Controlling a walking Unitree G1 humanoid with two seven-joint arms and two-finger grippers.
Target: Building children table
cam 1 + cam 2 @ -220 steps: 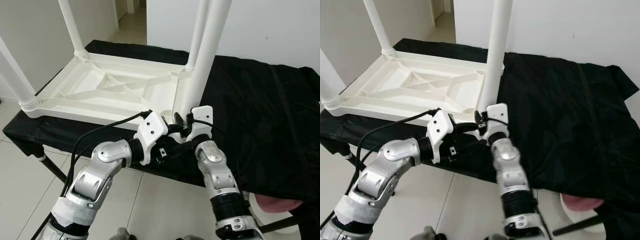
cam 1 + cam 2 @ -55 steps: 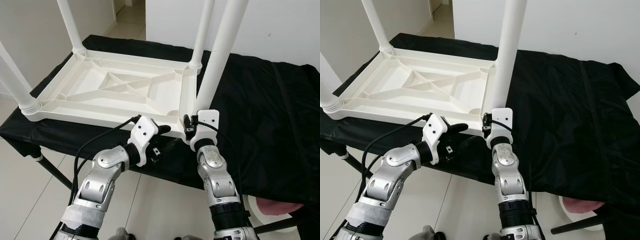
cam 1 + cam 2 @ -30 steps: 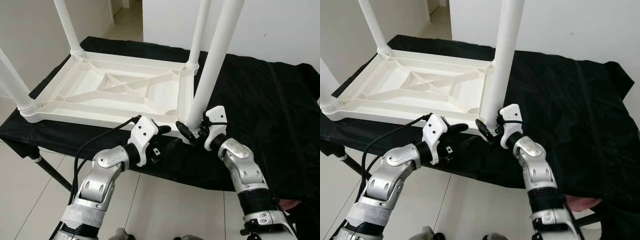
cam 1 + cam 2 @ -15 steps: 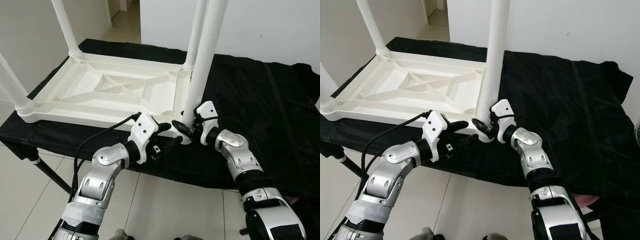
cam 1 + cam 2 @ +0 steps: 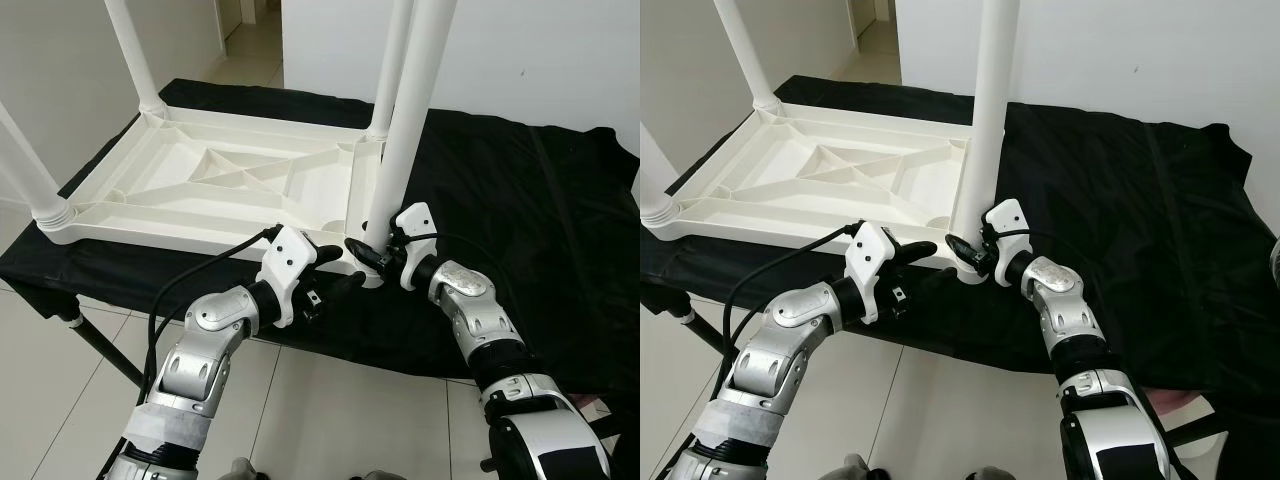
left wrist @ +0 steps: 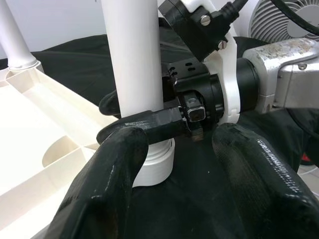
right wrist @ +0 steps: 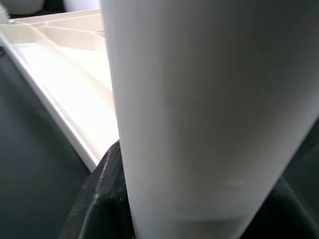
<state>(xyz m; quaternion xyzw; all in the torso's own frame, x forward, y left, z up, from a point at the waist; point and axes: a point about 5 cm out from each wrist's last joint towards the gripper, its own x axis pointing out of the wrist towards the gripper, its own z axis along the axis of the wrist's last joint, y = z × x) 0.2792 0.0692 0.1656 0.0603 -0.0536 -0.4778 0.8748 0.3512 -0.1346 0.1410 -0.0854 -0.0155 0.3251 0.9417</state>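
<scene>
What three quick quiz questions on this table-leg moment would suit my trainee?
1. True or false: the right tool is shut on the fourth leg near its base.
2. Which way does the white tabletop lie on the black cloth? A) underside up B) top face up C) on its edge
3. Fill in: the left tool sits beside the leg's base with its fingers ____.

Key
1. True; its black fingers wrap the leg just above the collar.
2. A; the ribbed underside faces up and the fitted legs point upward.
3. Open; it holds nothing.
</scene>
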